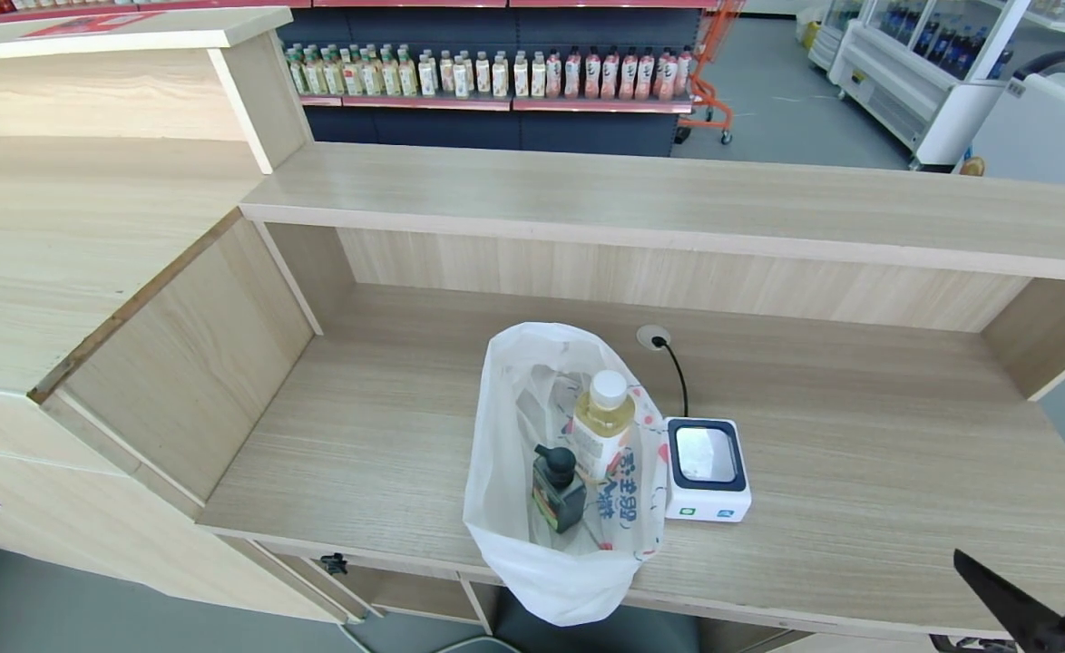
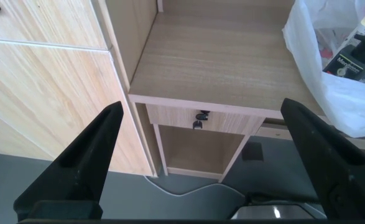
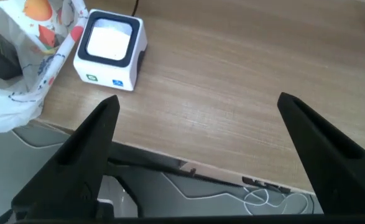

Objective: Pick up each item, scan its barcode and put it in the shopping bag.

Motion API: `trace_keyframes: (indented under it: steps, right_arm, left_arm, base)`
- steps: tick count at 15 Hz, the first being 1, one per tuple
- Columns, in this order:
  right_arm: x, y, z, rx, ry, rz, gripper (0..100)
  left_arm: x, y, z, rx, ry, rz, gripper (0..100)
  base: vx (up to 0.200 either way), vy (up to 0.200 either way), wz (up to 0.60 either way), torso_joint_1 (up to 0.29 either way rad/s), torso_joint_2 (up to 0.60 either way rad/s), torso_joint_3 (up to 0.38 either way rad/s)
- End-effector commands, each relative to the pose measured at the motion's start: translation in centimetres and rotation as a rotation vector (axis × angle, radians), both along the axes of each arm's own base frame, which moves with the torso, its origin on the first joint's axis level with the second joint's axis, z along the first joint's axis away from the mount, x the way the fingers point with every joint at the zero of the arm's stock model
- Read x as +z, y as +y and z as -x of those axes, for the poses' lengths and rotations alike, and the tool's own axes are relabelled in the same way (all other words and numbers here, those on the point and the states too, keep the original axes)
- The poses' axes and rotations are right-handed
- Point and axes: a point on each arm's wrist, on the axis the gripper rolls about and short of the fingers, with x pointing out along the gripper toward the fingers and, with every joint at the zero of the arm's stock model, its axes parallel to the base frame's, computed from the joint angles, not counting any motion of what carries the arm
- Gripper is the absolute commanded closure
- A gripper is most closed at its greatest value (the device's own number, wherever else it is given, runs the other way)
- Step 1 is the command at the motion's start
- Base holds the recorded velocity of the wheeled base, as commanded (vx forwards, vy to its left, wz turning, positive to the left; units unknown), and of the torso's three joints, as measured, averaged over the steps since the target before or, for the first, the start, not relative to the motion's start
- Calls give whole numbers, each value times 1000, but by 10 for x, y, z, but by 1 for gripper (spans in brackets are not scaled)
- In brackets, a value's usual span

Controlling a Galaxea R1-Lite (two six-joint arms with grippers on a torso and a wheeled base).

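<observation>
Left pincer [image 2: 202, 106] and right pincer [image 3: 199, 98] gape empty — two bottles [image 1: 603, 422] [image 1: 558, 490] stand in one shopping bag [image 1: 496, 494] beside one scanner [image 1: 707, 467].

Pale wood-grain surface [image 1: 859, 453]: smooth, matt. Thin white plastic shopping bag [image 1: 505, 517]: translucent, crinkled, slight sheen. White-and-navy plastic scanner box [image 1: 709, 497]: glossy, reflective top window. Clear plastic bottle of yellow liquid [image 1: 603, 417]: glossy. Black plastic pump bottle [image 1: 558, 494]: dull sheen.
</observation>
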Motion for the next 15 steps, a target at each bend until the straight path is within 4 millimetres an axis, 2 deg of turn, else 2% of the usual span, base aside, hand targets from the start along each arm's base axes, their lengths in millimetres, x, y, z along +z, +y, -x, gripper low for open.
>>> trace_keyframes:
  steps: [1,4,7,15]
  right_arm:
    - [-7,-6,48,-23,-97,2,0]
    - [-18,-5,68,-31,-127,-10,0]
    - [-40,-4,92,-31,-153,-13,0]
    - [-45,-4,95,-27,-141,-59,0]
  left_arm:
    - [0,0,0,0,-1,0,0]
    - [0,0,0,0,-1,0,0]
    - [0,0,0,0,-1,1,0]
    - [0,0,0,0,-1,1,0]
  base:
    - [0,0,0,0,0,0]
    - [0,0,0,0,0,0]
    - [0,0,0,0,0,0]
    - [0,0,0,0,0,0]
